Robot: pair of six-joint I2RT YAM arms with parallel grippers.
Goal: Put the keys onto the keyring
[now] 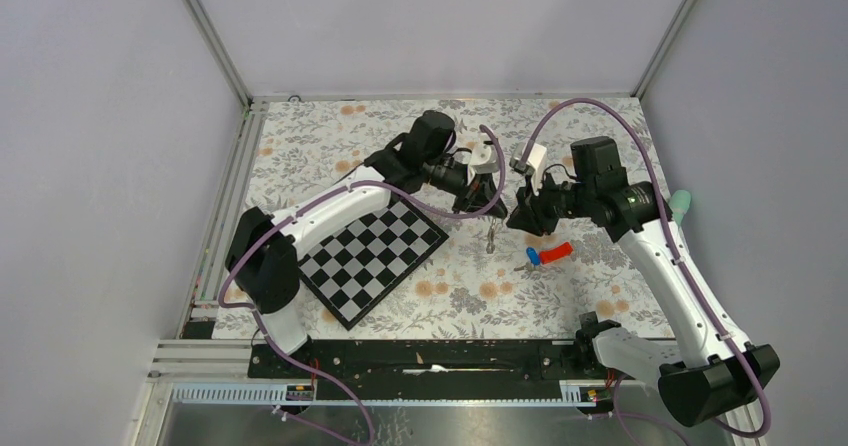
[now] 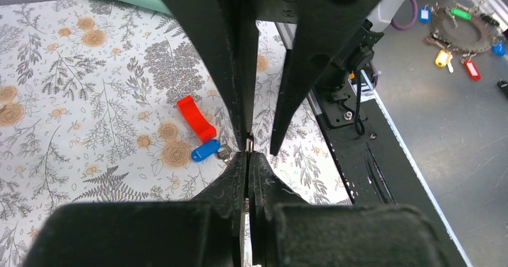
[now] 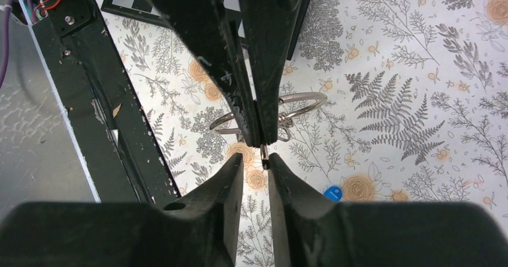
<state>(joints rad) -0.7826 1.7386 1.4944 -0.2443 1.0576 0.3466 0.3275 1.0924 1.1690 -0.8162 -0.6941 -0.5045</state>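
Observation:
The silver keyring hangs above the floral cloth, and my left gripper is shut on its edge. Only a thin sliver of metal shows between the left fingertips in the left wrist view. No key dangles below the ring. My right gripper faces the left one tip to tip, with its jaws a little apart. A small metal end sticks down between them, close to the right-hand finger. The blue-capped key lies flat on the cloth under the grippers, also in view as the blue key.
A red plastic piece lies right beside the blue key. The chessboard sits to the left under the left arm. A teal object rests at the right edge. A black rail runs along the near edge.

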